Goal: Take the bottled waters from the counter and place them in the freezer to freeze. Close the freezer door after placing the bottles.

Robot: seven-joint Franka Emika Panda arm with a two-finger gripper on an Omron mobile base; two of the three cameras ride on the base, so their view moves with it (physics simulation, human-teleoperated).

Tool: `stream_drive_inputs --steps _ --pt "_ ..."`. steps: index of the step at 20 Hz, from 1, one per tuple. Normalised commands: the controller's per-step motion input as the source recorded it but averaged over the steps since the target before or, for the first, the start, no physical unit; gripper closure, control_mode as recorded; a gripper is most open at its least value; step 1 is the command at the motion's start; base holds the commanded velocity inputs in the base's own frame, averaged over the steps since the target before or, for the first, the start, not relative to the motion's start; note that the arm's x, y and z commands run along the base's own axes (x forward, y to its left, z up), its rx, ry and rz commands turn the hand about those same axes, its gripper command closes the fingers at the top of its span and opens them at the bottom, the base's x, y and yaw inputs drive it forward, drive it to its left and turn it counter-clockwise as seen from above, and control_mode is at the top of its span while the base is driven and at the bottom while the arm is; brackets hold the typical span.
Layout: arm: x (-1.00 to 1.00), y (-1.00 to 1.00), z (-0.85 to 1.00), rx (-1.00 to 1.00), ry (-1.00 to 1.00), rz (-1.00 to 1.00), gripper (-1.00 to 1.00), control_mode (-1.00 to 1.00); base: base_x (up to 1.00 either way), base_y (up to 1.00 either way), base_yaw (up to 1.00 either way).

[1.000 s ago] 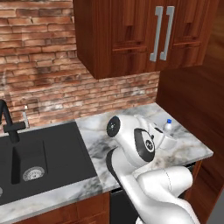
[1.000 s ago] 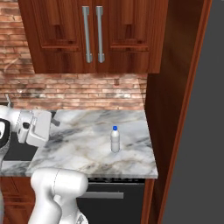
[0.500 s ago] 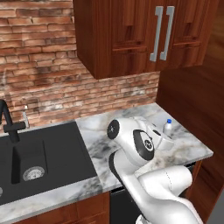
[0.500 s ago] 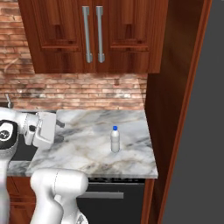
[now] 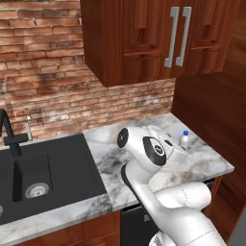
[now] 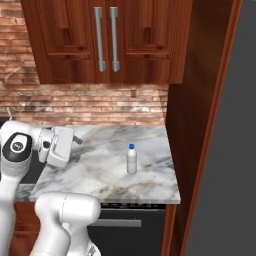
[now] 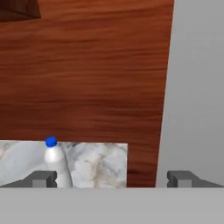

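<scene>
One bottled water (image 6: 131,159), whitish with a blue cap, stands upright near the right end of the marble counter (image 6: 100,172). In the left base view the bottled water (image 5: 184,140) peeks out just behind my white wrist. My gripper (image 6: 77,141) hovers over the counter's left part, well left of the bottle and pointing toward it. In the hand view my gripper (image 7: 113,178) is open and holds nothing. The bottled water (image 7: 55,160) sits ahead, beside the left fingertip (image 7: 43,178). A tall grey surface (image 6: 222,150) rises at the far right; I cannot tell whether it is the freezer.
A black sink (image 5: 43,173) with a dark faucet (image 5: 9,134) lies left of the counter. Reddish wood upper cabinets (image 6: 107,40) hang overhead. A tall wood side panel (image 6: 192,110) closes the counter's right end. A black dishwasher (image 6: 130,230) sits below.
My hand has moved right over the counter, closer to the bottle. The bottle has not moved, and the jaws stay open.
</scene>
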Motion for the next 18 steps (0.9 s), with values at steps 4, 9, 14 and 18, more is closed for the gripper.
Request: stream_drive_inputs --steps 4,9,14,18 --pt "0.41 -0.04 -0.08 0.00 0.00 -0.09 -1.00 -1.00 0.00 0.00 0.00" --pt "0.40 -0.01 -0.17 0.00 0.00 -0.09 -1.00 -1.00 0.00 0.00 0.00" --pt "0.34 -0.01 -0.27 0.00 0.00 -0.08 -1.00 -1.00 0.00 0.00 0.00" --pt "0.34 -0.02 -0.23 0.00 0.00 -0.07 -1.00 -1.00 0.00 0.00 0.00"
